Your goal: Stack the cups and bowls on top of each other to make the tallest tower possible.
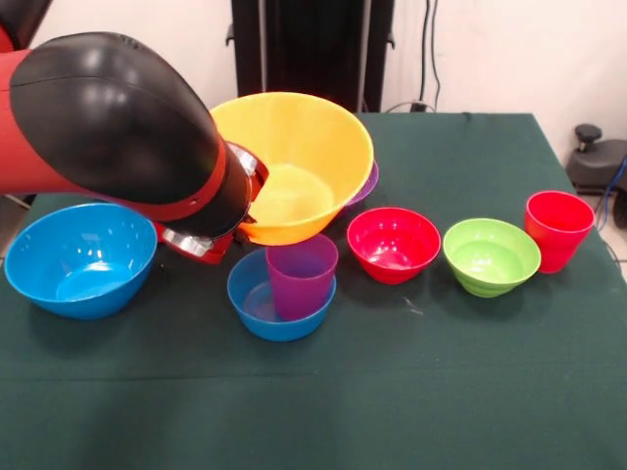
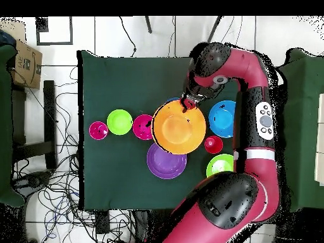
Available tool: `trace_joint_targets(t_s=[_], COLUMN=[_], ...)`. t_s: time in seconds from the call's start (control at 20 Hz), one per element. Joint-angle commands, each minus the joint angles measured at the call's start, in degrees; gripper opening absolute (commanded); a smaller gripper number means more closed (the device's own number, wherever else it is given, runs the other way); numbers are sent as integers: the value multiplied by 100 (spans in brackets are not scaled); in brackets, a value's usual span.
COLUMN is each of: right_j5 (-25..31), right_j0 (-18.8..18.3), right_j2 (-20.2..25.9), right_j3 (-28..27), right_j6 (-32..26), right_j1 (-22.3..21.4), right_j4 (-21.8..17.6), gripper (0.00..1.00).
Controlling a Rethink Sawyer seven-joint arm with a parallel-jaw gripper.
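Nearest on the green tabletop (image 1: 470, 392), a purple cup (image 1: 300, 274) stands in the small blue bowl (image 1: 257, 305), with the large blue bowl (image 1: 78, 257) to one side and red bowl (image 1: 393, 243), green bowl (image 1: 490, 255) and red cup (image 1: 557, 227) to the other. Behind, the big yellow bowl (image 1: 294, 162) hangs tilted, its rim apparently pinched by the hand (image 2: 187, 101). The step looks like carrying it; next it needs a steady base under it.

Front cam: low, close, across the table (image 1: 470, 392), facing the robot arm (image 1: 108, 127). Overhead cam: high up, straight down, whole table (image 2: 114, 82) plus floor around it, robot base at bottom. Both share tabletop w/ yellow bowl (image 1: 304, 147) (image 2: 178, 128); views flipped.
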Motion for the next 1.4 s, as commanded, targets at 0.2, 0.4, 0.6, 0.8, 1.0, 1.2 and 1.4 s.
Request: trace_joint_targets(t_s=[0.2,0.4,0.6,0.8,1.0,1.2,1.4], right_j5=[-492,-357,-33,117,401,621,783], right_j0=[68,98,196,278,363,425,494], right_j2=[-330,-282,-229,-173,-129,-105,-84], right_j3=[643,525,212,-57,-368,-626,-843], right_j6=[-1357,-1241,-1260,-1283,-1365,-1468,-1517], right_j1=[-143,-178,-149,-31,32,103,158], right_j4=[-452,-374,-388,-416,-472,-523,-580], gripper=[0,0,0,0,0,0,0])
